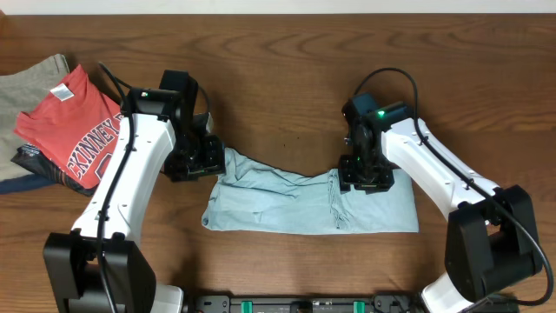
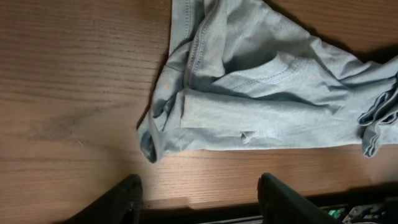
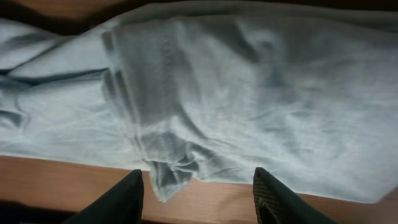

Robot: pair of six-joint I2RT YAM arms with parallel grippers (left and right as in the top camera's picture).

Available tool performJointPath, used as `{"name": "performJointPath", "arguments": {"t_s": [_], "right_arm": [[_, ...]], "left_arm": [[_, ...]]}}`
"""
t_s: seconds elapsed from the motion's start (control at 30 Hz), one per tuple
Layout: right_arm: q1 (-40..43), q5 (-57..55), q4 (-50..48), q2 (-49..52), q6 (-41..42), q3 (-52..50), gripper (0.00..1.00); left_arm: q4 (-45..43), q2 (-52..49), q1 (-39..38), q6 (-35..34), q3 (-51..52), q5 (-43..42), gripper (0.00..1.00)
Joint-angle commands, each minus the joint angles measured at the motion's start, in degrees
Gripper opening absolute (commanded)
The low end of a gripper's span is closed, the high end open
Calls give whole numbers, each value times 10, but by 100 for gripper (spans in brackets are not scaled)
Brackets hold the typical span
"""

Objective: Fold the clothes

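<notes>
A light blue shirt (image 1: 304,204) lies crumpled on the wooden table between my arms. My left gripper (image 1: 195,161) is open and empty, just left of the shirt's upper left corner; in the left wrist view the shirt (image 2: 261,93) with its folded hem lies ahead of the open fingers (image 2: 199,196). My right gripper (image 1: 365,174) is open and empty above the shirt's upper right part; in the right wrist view a bunched fold of the shirt (image 3: 174,168) lies between the open fingers (image 3: 199,199).
A pile of clothes sits at the far left: a red shirt (image 1: 74,122) with white lettering on top of a grey garment (image 1: 26,83) and a dark one (image 1: 26,161). The table's front edge (image 1: 304,291) runs below the blue shirt.
</notes>
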State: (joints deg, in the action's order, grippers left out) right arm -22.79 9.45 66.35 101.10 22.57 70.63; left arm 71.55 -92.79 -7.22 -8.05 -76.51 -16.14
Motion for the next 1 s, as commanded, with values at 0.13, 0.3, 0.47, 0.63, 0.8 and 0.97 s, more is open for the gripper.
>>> {"name": "performJointPath", "arguments": {"t_s": [0.13, 0.3, 0.47, 0.63, 0.8, 0.97], "right_arm": [[-8, -51, -7, -6, 2, -4, 54], [-8, -51, -14, -6, 2, -4, 53], [-9, -51, -23, -6, 2, -4, 53], [-9, -52, -25, -6, 2, -4, 54], [-9, -52, -25, -6, 2, -4, 54], [-9, -52, -25, -6, 2, -4, 54]], "left_arm": [[2, 2, 1, -1, 4, 3, 77], [-9, 2, 1, 5, 29, 3, 82], [-72, 2, 1, 13, 93, 3, 86], [-158, -2, 1, 19, 168, 3, 89], [-267, -12, 1, 18, 246, -29, 92], [-349, -24, 1, 18, 290, -90, 91]]}}
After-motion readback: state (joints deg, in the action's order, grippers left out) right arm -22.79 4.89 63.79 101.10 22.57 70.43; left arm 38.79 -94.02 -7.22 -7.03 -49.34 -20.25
